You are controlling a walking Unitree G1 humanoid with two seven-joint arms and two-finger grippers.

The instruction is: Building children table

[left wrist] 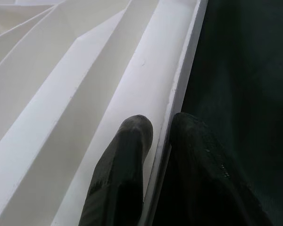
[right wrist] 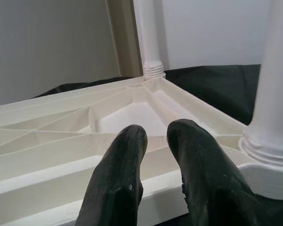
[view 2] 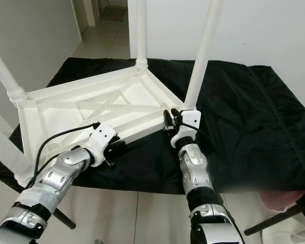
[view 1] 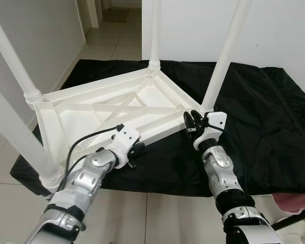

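Observation:
A white plastic children's table (view 1: 107, 109) lies upside down on a black cloth (view 1: 264, 117). Its white legs stand up from the corners, one at the far corner (view 1: 155, 30), one at the right (view 1: 226, 51) and two on the left (view 1: 12, 66). My left gripper (view 1: 136, 152) is at the near rim and is shut on it. In the left wrist view one finger (left wrist: 127, 155) lies inside the rim (left wrist: 179, 89) and the other outside. My right gripper (view 1: 191, 121) hovers over the rim beside the base of the right leg (right wrist: 273, 117), its fingers (right wrist: 122, 165) close together with nothing between them.
The cloth-covered surface ends just before me, with tiled floor (view 1: 157, 213) below. A white wall (view 1: 279, 30) stands behind, and a doorway (view 1: 112, 30) opens at the far left. Something pinkish (view 1: 295, 201) sits at the lower right beside a dark bar.

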